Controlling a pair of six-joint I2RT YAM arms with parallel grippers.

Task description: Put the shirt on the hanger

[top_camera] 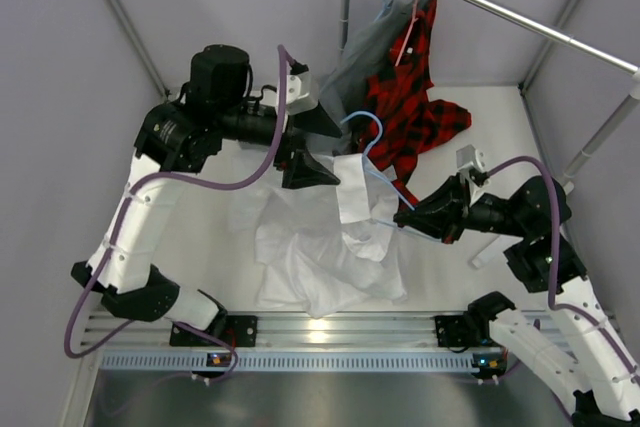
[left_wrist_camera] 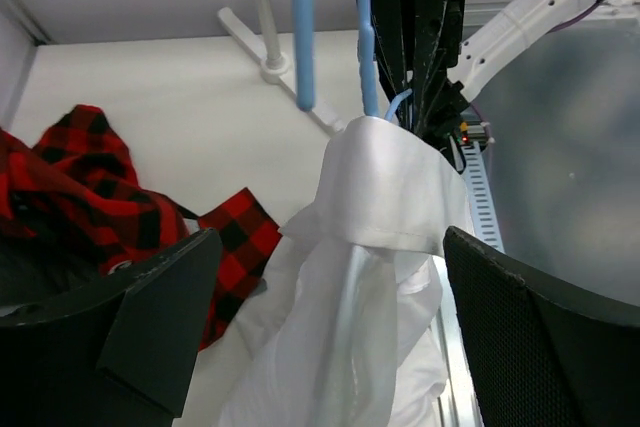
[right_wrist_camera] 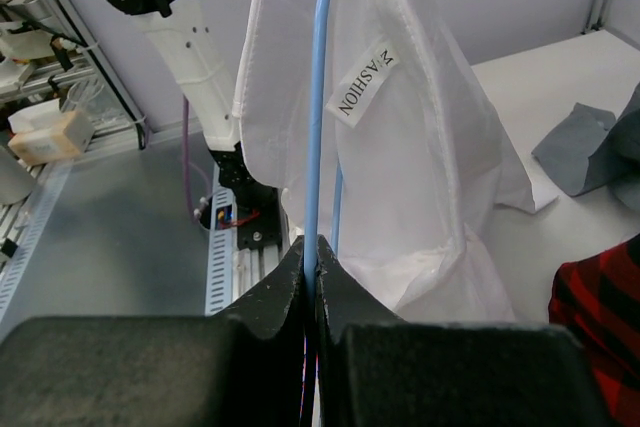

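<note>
The right jaws are pinching the hanger (right_wrist_camera: 318,97); the left jaws are gaping wide, so the loosely draped shirt (top_camera: 320,257) may be slipping off unsupported.

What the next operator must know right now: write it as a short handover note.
Left gripper: jaws open, empty, beside the collar of the shirt.
Right gripper: jaws shut on the wire of the hanger, holding it up.
Shirt: top part draped over the hanger, the rest heaped on the table.
Done: one side seems threaded on.
Left: likely work the other shoulder over the hanger, then straighten the shirt.
</note>
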